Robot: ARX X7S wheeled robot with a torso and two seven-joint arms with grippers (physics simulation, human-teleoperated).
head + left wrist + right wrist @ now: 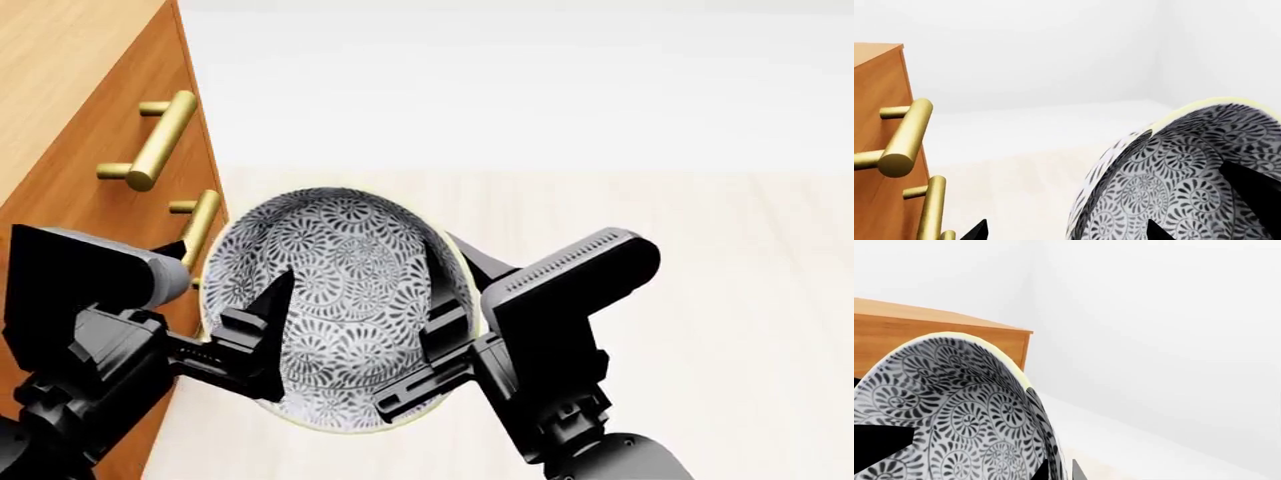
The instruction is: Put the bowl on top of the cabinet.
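The bowl (350,300), white with a dense dark floral pattern and a pale rim, hangs tilted in the air beside the front of the orange-brown cabinet (80,110). My right gripper (447,322) is shut on the bowl's right wall, one finger inside and one outside (1059,471). My left gripper (227,275) straddles the left wall with its fingers wide apart: one tip is inside the bowl (1157,231), the other is well clear outside (977,232). The cabinet's top (934,322) shows behind the bowl's rim in the right wrist view.
Brass bar handles (158,140) stick out of the cabinet front close to my left gripper; two of them (907,137) show in the left wrist view. A pale floor (694,260) and white walls lie beyond.
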